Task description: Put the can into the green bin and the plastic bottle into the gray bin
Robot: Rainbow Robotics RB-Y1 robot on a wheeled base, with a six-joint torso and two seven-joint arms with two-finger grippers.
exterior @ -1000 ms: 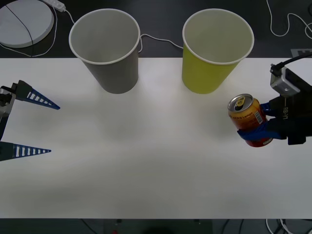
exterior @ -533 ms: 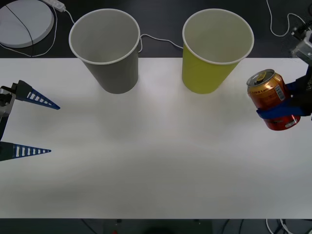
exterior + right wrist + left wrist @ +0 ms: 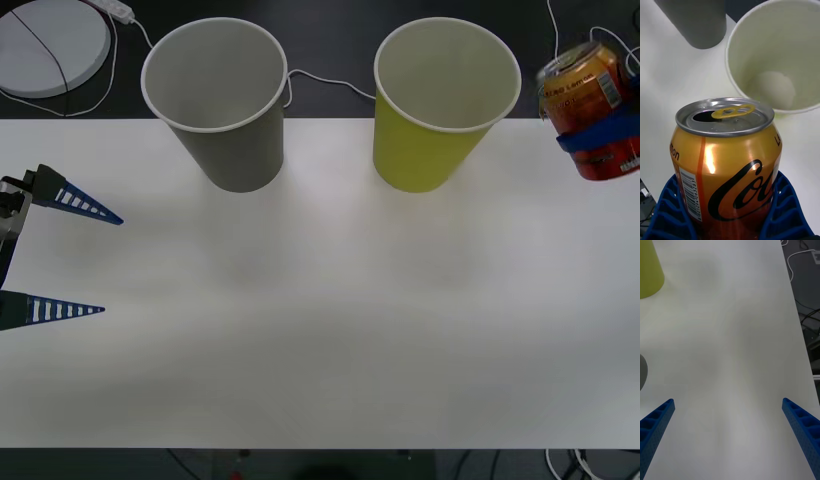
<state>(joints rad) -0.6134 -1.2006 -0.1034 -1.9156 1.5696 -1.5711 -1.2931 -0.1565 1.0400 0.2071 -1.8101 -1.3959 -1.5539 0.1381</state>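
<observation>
1. Front view: the right gripper (image 3: 598,135) squeezes the can (image 3: 590,95) high up, beside the green bin (image 3: 440,100). Both that and the gray bin (image 3: 220,100) look empty, so nothing is sorted yet. The left gripper (image 3: 60,255) waits wide open over the table (image 3: 330,330).
2. Right wrist view: the can (image 3: 724,165) sits between the blue fingers (image 3: 784,210), near the green bin's (image 3: 752,33) mouth.
3. Left wrist view: open fingers (image 3: 655,423), bare table (image 3: 730,352). No bottle is seen.

The front camera hangs above the arms, looking forward and down over the whole white surface (image 3: 330,330), with the gray bin (image 3: 220,100) at 11 o'clock and the green bin (image 3: 440,100) at 1 o'clock. The right wrist camera sits close behind the can (image 3: 724,165), peering into that same green bin (image 3: 778,56). The left wrist camera looks low across the surface (image 3: 733,352), catching the green bin's (image 3: 649,273) side.
</observation>
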